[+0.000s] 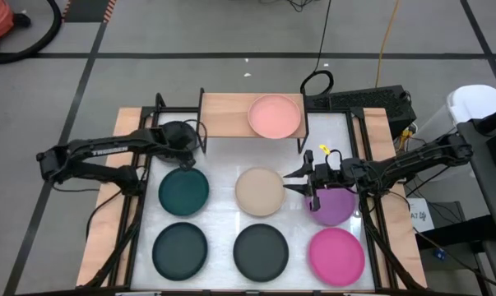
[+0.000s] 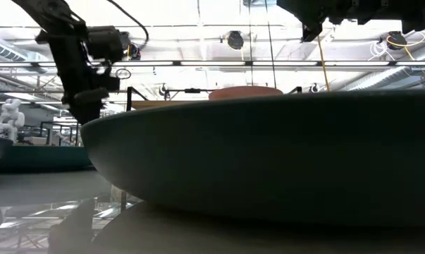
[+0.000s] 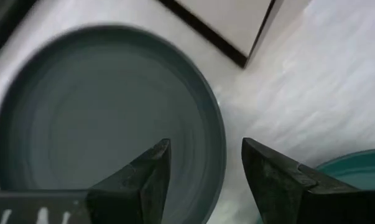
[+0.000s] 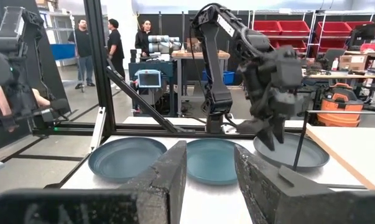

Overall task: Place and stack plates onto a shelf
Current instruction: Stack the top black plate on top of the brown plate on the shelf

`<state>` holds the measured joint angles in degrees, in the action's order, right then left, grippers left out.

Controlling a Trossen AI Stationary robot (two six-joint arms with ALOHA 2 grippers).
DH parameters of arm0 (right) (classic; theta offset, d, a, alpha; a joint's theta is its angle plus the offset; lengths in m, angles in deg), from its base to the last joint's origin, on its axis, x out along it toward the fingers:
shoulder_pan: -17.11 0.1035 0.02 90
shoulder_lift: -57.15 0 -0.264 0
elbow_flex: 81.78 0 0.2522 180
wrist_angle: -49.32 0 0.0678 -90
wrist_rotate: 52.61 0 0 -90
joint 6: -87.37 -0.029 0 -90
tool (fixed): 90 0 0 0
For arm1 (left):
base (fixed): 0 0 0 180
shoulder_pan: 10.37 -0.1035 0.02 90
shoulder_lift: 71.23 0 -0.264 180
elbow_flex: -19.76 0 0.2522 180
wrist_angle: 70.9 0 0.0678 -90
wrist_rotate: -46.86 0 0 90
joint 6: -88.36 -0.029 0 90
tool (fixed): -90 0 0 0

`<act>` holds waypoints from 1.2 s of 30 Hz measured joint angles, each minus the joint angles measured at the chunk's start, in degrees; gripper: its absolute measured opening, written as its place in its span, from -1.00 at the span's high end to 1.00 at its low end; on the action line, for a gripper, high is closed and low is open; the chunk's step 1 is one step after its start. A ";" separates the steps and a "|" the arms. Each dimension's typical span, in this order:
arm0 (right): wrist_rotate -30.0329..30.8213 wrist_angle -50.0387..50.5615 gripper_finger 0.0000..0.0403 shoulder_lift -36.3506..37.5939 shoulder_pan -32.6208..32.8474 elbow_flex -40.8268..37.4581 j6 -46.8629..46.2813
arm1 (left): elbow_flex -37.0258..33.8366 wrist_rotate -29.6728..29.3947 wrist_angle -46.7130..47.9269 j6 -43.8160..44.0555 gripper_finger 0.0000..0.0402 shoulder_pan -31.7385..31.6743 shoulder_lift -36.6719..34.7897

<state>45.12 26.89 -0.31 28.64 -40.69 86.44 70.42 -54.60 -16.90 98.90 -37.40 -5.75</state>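
The shelf [image 1: 227, 113] stands at the table's far edge and carries a pale pink plate [image 1: 275, 116] on its right half. On the table lie a teal plate [image 1: 183, 189], a beige plate [image 1: 260, 191], a purple plate [image 1: 334, 205], two dark plates [image 1: 179, 249] [image 1: 261, 251] and a magenta plate [image 1: 336, 255]. My left gripper [image 3: 206, 180] is open, low over another dark grey plate [image 3: 100, 118] left of the shelf. One finger is inside the rim and one outside. My right gripper [image 1: 295, 182] is open and level, between the beige and purple plates.
Black frame rails [image 1: 131, 205] run along the table's left and right sides. The shelf's left half is bare wood. A large black box lies beyond the table's far right corner. People [image 4: 112, 43] stand in the room past the table. A dark plate [image 2: 268, 155] fills the low view.
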 joint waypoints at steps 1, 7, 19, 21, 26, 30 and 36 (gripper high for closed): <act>0.01 0.00 0.42 0.00 0.00 0.00 -0.06 | 0.00 0.02 -0.07 0.04 -0.01 0.01 1.24; 0.00 0.36 0.42 0.00 0.00 0.00 -0.09 | 0.00 0.02 -0.36 0.73 -0.01 0.04 5.38; 0.00 0.42 0.42 0.00 0.00 0.00 -0.52 | 0.04 1.89 -3.34 0.01 -0.01 0.04 8.96; 0.00 0.46 0.42 0.00 0.00 0.00 -1.05 | 0.04 1.15 -5.00 -0.13 -0.01 0.04 9.69; 0.00 0.73 0.42 0.00 0.00 0.00 -1.39 | 0.04 0.75 -6.69 -0.10 -0.01 -0.17 10.44; 0.00 0.76 0.42 0.00 0.00 0.00 -1.31 | 0.04 -0.07 -5.58 -0.02 -0.01 -1.63 10.42; 0.00 0.70 0.42 0.00 0.00 0.00 -1.01 | 0.04 -0.79 -3.89 0.16 -0.01 -3.94 10.42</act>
<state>45.12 27.59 -0.31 28.64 -40.69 85.43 70.47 -55.39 -20.79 99.06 -41.34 4.67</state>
